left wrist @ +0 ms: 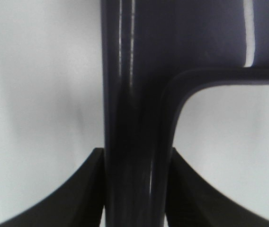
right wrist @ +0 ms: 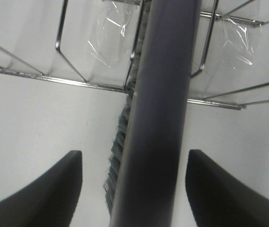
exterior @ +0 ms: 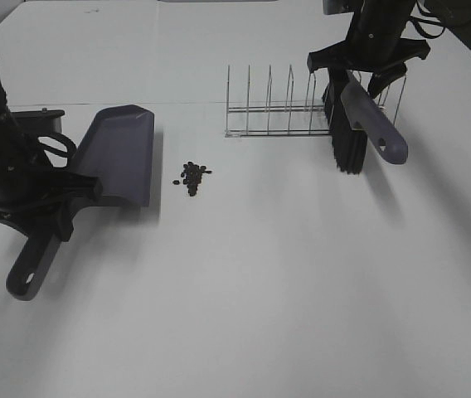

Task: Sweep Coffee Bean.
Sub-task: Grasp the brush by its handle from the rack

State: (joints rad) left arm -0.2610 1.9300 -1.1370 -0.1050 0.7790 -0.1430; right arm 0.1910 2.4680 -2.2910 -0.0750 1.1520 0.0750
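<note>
The coffee beans [exterior: 192, 176] lie in a small dark cluster on the white table, just right of the purple-grey dustpan [exterior: 119, 153]. My left gripper [exterior: 43, 214] is shut on the dustpan's handle [left wrist: 134, 142], with both fingers [left wrist: 89, 198] pressed against it. The dustpan's front lip faces the beans. The purple-grey brush [exterior: 366, 123] with black bristles [exterior: 348, 149] leans at the right end of the wire rack [exterior: 277, 112]. My right gripper [exterior: 356, 79] straddles the brush handle [right wrist: 158, 118]. Its fingers [right wrist: 54, 189] stand apart, with table showing between one finger and the bristles.
The wire rack has several upright dividers and stands behind the beans, to the right. Its wires [right wrist: 54, 80] flank the brush in the right wrist view. The white table [exterior: 260, 290] stretches toward the front.
</note>
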